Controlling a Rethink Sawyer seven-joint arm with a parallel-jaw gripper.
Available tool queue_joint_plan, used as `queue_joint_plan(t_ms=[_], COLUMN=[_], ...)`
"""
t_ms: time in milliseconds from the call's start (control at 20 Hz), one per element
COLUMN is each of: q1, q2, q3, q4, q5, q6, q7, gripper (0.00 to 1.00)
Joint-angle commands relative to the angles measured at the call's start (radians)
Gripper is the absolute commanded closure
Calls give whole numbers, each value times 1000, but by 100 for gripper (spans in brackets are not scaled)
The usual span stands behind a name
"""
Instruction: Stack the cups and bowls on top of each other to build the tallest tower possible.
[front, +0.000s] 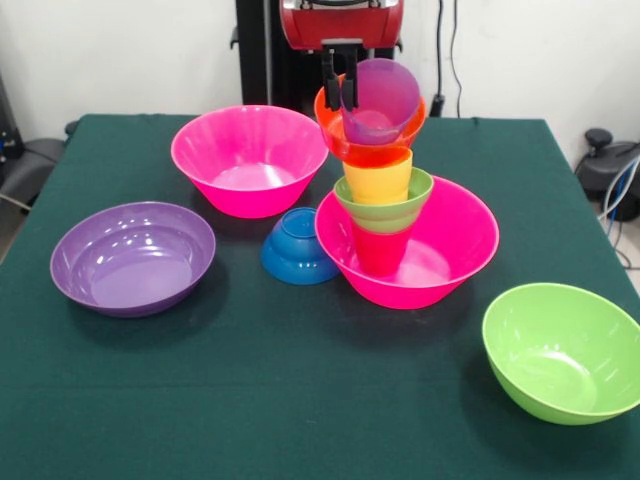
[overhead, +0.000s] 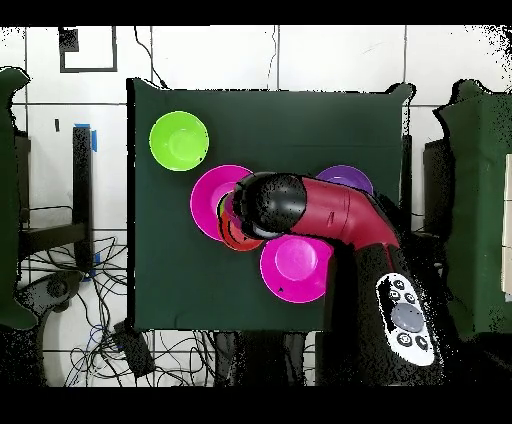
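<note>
Gripper: jaws narrowly set and closed over the rim of the purple cup. The cup hangs tilted, its mouth turned toward the camera, and sits in or just above the orange bowl at the top of the stack; contact between cup and bowl cannot be confirmed.

Stack, bottom to top: near pink bowl on the table; red cup standing inside it; small green bowl; yellow cup; orange bowl. The stack stands slightly off vertical.

Count of cups: three – one purple, one yellow, one red.

Count of bowls: seven – two pink, one lime green, one wide purple, one orange, one small green, one small blue.

Loose items: second pink bowl upright at the far left of the stack; wide purple bowl upright, well apart on the left; lime green bowl upright at near right, well apart; small blue bowl upside down, touching or just beside the near pink bowl's left wall.

Overhead view: the arm covers the stack
</note>
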Motion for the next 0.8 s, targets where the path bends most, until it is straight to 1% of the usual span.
queue_joint_plan(t_ms=[50,250,350,400,800], q1=[-15,-21,-21,-23,-17], q2=[5,5,2,0,1], q3=[59,65,68,72,64], q4=[55,40,36,38,54], q5=[30,37,38,38,38], q6=[-114,-102,-112,-127,-136], q7=[89,79,78,76,97], gripper=[100,100,100,100,100])
